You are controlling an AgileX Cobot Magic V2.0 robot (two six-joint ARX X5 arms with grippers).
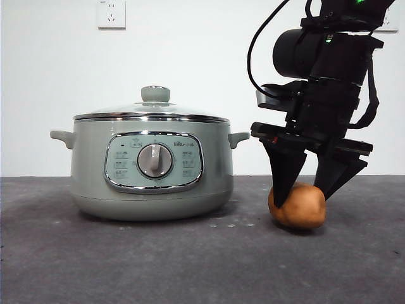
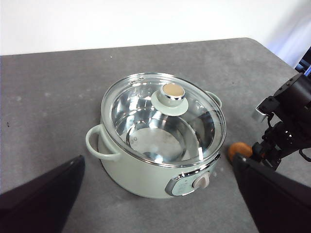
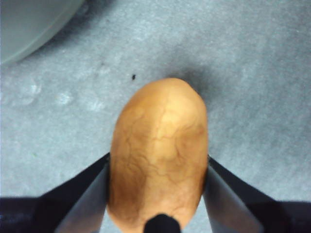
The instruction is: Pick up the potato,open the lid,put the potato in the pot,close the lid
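With potato [image 1: 297, 206] resting on grey worktop [image 1: 158, 266]: right tool [image 1: 305, 190] lowered astride it, jaws against both flanks.
Clamped on potato, not lifted, just beside pot [image 1: 150, 171] on its handle side. Lid [image 1: 152, 114] seated on pot, knob up. Left tool [image 2: 160, 204] held high off to the side of pot, jaws wide apart, holding nothing.
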